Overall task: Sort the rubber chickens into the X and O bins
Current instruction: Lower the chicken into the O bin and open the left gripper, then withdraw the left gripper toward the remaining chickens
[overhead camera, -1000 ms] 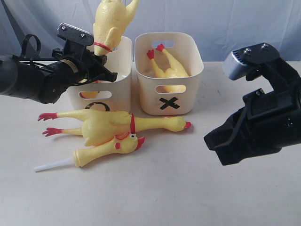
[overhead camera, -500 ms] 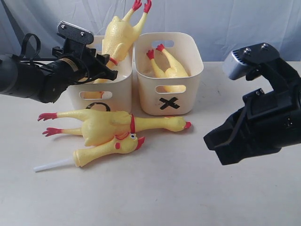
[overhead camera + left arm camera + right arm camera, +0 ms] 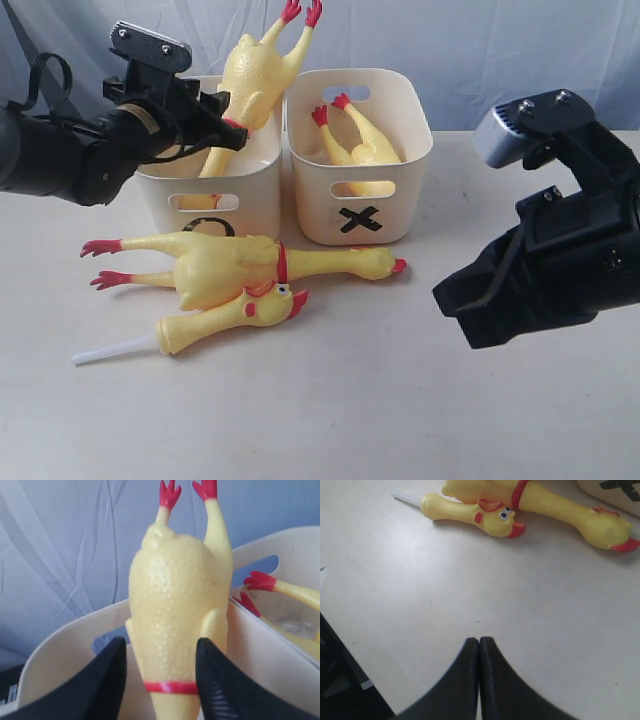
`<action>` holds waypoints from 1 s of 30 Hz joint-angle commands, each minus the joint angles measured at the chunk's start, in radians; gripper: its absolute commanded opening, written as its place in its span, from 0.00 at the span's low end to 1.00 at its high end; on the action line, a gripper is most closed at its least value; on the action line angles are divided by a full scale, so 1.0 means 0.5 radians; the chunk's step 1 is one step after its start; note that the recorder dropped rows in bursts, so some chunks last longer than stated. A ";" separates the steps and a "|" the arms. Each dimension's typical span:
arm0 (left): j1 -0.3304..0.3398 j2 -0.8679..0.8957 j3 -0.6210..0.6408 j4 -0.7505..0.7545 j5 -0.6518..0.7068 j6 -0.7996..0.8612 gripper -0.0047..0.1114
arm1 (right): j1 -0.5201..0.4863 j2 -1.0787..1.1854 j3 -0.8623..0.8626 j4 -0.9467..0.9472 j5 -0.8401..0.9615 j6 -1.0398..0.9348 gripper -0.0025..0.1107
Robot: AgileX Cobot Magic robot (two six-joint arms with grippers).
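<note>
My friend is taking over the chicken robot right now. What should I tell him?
Left gripper: jaws open, either side of the upended chicken standing head-down in the O bin.
Right gripper: shut, empty, over the table.
Done: that one in O, another chicken in the X bin.
To do: big chicken and small chicken lie side by side before the bins, unsorted.

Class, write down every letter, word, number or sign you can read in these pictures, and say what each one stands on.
"X": black, on the front wall of the right bin in the exterior view.
"O": black, on the front wall of the left bin; only its upper arc shows above the large chicken lying in front.
Nothing else is readable in any view.
</note>
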 commanded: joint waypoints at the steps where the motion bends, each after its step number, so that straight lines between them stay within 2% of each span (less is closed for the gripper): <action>1: 0.006 -0.116 -0.009 -0.033 -0.007 -0.006 0.41 | -0.004 -0.007 0.008 -0.006 -0.022 -0.013 0.01; 6: 0.006 -0.247 -0.009 0.003 0.215 -0.006 0.41 | -0.004 -0.007 0.008 -0.018 -0.044 -0.013 0.01; 18: 0.002 -0.754 -0.005 0.301 1.129 -0.006 0.40 | -0.004 -0.007 0.008 -0.018 -0.040 -0.013 0.01; 20: 0.002 -0.848 0.007 0.302 1.232 -0.002 0.38 | -0.004 -0.007 0.008 -0.018 -0.032 -0.013 0.01; 25: -0.003 -1.062 0.046 0.290 1.526 -0.002 0.26 | -0.004 -0.007 0.008 -0.018 0.012 -0.009 0.01; 30: -0.003 -1.255 0.119 0.287 1.834 0.033 0.24 | -0.004 -0.007 0.008 -0.018 0.064 -0.009 0.01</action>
